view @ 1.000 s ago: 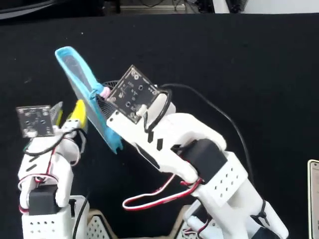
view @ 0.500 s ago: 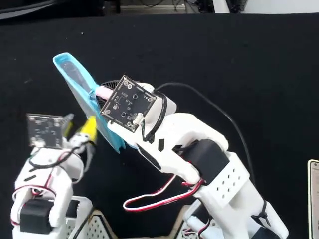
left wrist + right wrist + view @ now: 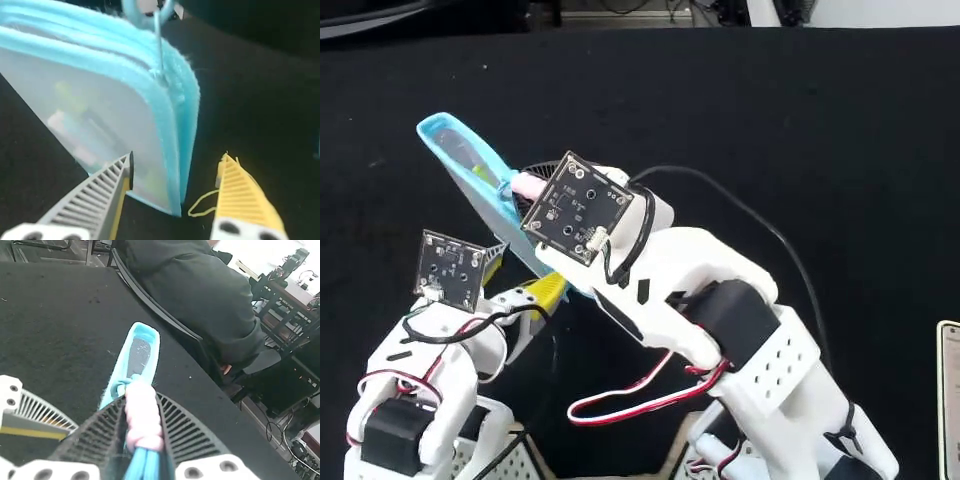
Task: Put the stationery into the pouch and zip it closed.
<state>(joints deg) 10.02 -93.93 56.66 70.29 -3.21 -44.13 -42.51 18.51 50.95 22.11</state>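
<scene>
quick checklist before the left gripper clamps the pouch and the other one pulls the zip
1. Right gripper shut on the pink zip tab: ok.
2. Left gripper open, with the lower corner of the pouch between its fingers: ok, not yet clamped.
3. Stationery inside: ok, shapes show through the translucent side.
4. Zip fully closed: ok, it looks closed along the pouch's edge.
5. Nothing poking out along the zip: cannot tell.
</scene>
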